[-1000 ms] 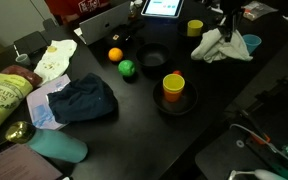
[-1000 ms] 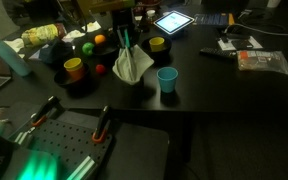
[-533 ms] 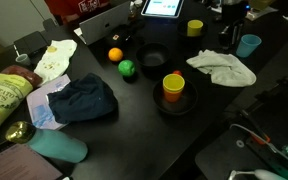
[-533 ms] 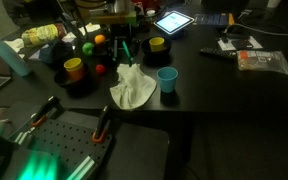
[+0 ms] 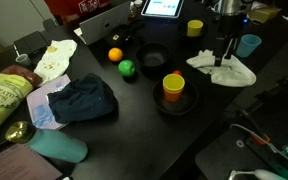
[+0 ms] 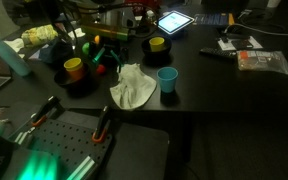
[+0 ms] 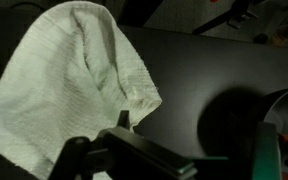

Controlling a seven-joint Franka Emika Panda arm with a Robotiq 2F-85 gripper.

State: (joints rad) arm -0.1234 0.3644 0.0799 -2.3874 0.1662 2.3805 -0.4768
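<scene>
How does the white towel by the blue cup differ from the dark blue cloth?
The white towel is pale, the dark blue cloth nearly as dark as the table. The white towel lies spread fairly flat; the dark blue cloth is bunched into a thicker heap. The white towel rests straight on the table; the dark blue cloth lies partly on a lighter sheet. Both are soft fabric, lying loose.

One white towel, two yellow cups, one blue cup, three black bowls, three round fruits
</scene>
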